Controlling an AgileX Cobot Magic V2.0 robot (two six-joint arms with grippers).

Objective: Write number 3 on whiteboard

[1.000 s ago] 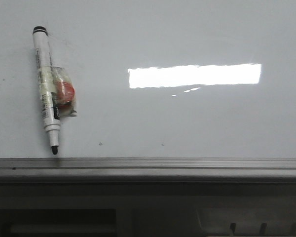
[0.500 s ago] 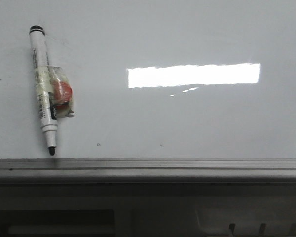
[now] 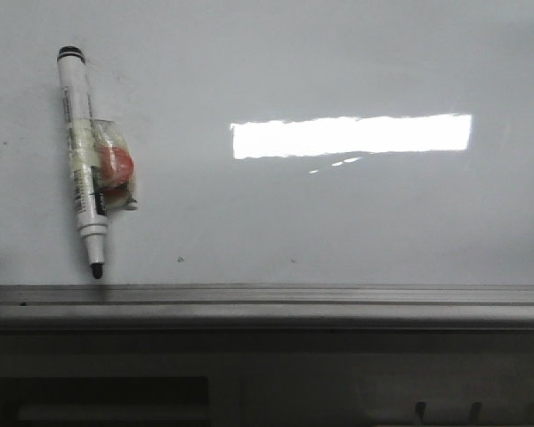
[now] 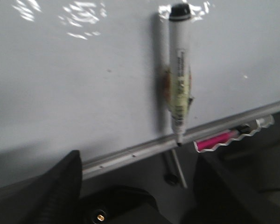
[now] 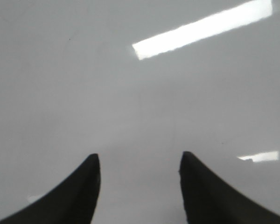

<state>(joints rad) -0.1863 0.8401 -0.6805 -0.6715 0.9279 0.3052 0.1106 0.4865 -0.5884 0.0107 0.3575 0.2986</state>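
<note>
- So, from where I sit, nothing is written yet: the large glossy pale grey-white whiteboard [image 3: 338,222] shows only its bright rectangular light reflection [image 3: 351,136] and a couple of small dark specks, and I see no stroke of a 3 in any view.
- The white-barrelled marker with a black tip and black end cap [image 3: 82,160] is held upright on the board at its left side, a clear tape wrap with an orange-red lump [image 3: 114,169] stuck to its barrel, tip just short of the grey metal rail [image 3: 267,294].
- My left gripper [image 4: 135,186] is spread wide and holds nothing; the marker [image 4: 178,74] sits ahead of it, untouched.
- My right gripper [image 5: 140,186] is also apart and empty, looking at bare board [image 5: 107,93].
- I judge that everything remains: pick up the marker, bring the tip down, draw the 3.
</note>
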